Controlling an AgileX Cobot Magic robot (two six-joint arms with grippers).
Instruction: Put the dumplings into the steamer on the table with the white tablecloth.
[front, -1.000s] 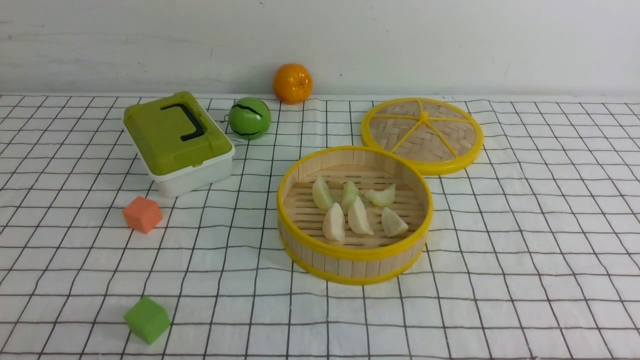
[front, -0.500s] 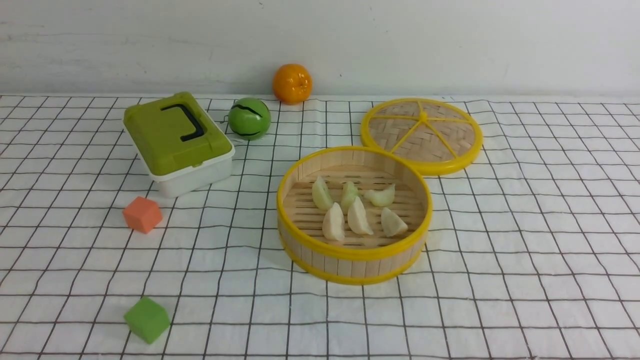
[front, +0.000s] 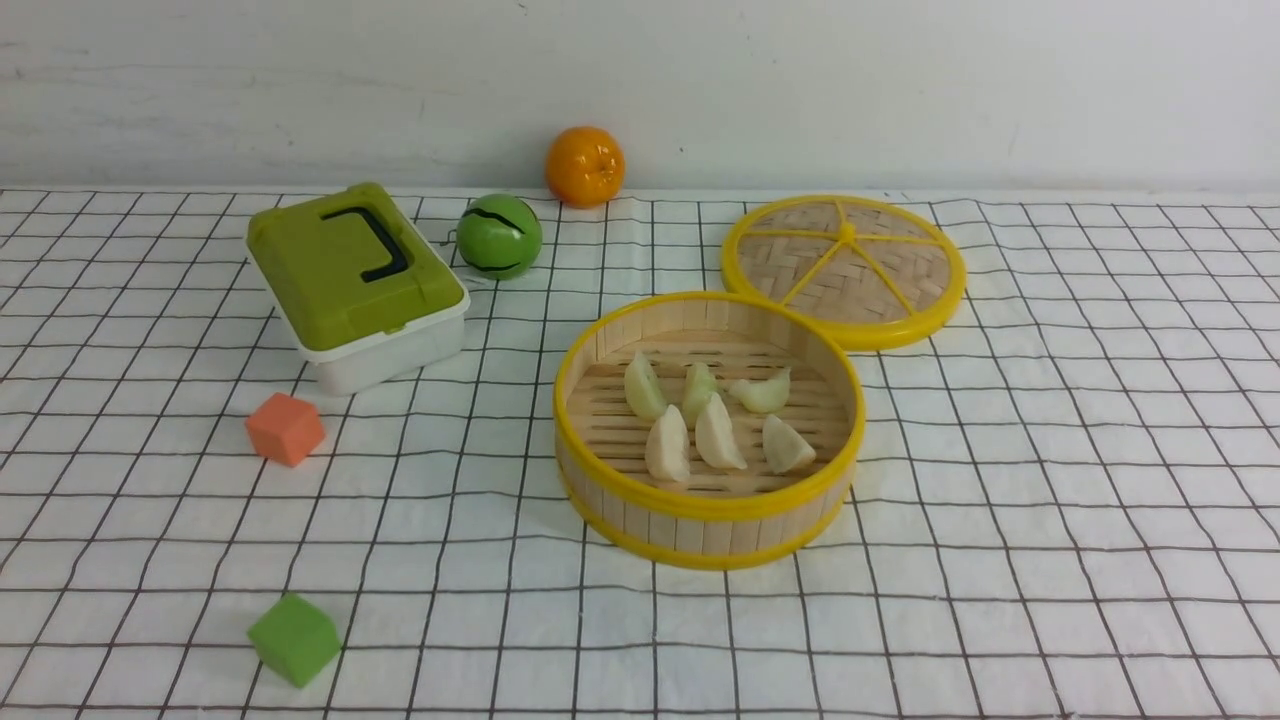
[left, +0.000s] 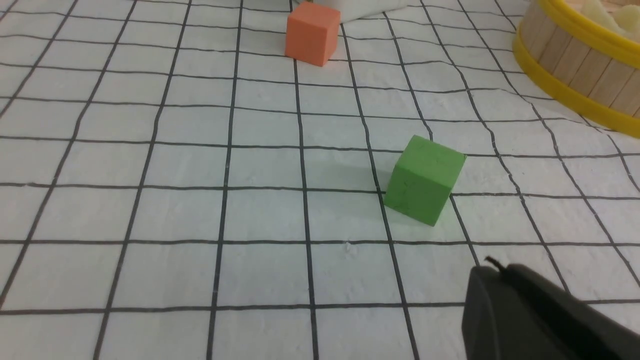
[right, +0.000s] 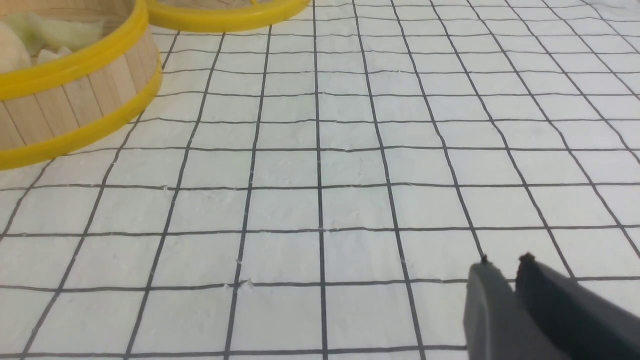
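Front view shows all six dumplings (front: 712, 420) in the steamer (front: 708, 500), mid-table; right gripper (right: 505, 262) nearly closed and empty, left gripper (left: 492, 267) closed and empty; risk: left arm clips green cube (left: 424, 180) at its 11 o'clock.

Bright, even light fills all views, with no glare. The green cube (left: 424, 180) casts a faint soft shadow on the cloth (left: 150, 210). Focus is sharp throughout except the slightly blurred dark left tool (left: 525, 315).

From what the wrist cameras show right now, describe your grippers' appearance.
Only the tips show. The left gripper is a matte black, rounded wedge. The right gripper is two dark grey, matte fingers side by side. No cables or markings are visible.
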